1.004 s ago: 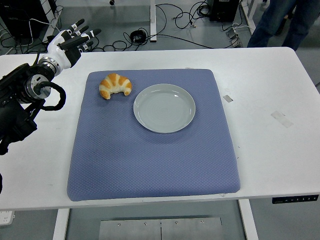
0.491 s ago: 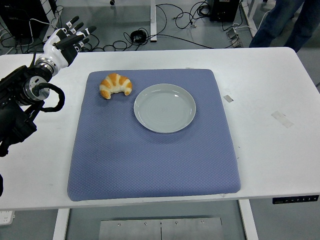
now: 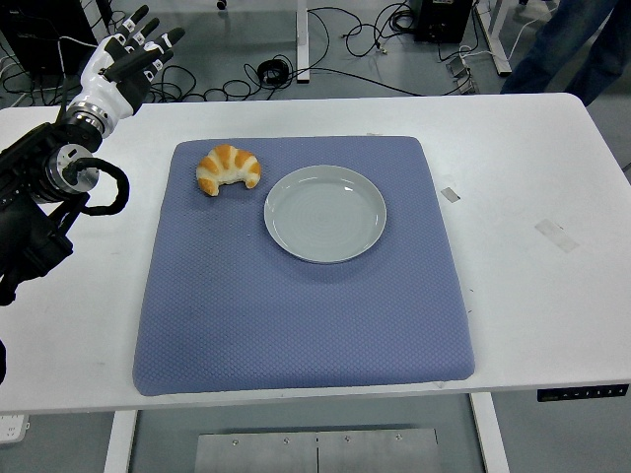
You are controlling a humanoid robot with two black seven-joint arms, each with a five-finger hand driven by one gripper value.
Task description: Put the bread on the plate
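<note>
Head view of a white bench carrying a blue mat. The bread, a croissant, lies on the mat near its far left corner, just beside the empty grey plate and to its left; the two look slightly apart, though the gap is narrow enough that contact cannot be ruled out from this angle. The plate sits a little right of the mat's centre, toward the far side.

The left robot hand is at the far left corner of the bench, fingers spread and holding nothing, with the black forearm trailing back to the left edge. Over the last second this robot hand has moved up and to the left, farther from the bread, and now appears partly beyond the bench's far edge. Bread and plate have not shifted in that time. The right robot hand is out of view. A person's legs stand at the top right, having drifted toward the right edge.

Reading: the bread is ungrasped and the task has not begun in any effective sense. The arm's retreat widens the reach needed, so the next useful move is probably to bring the open robot hand back right and down over the croissant. Cables litter the floor behind.
</note>
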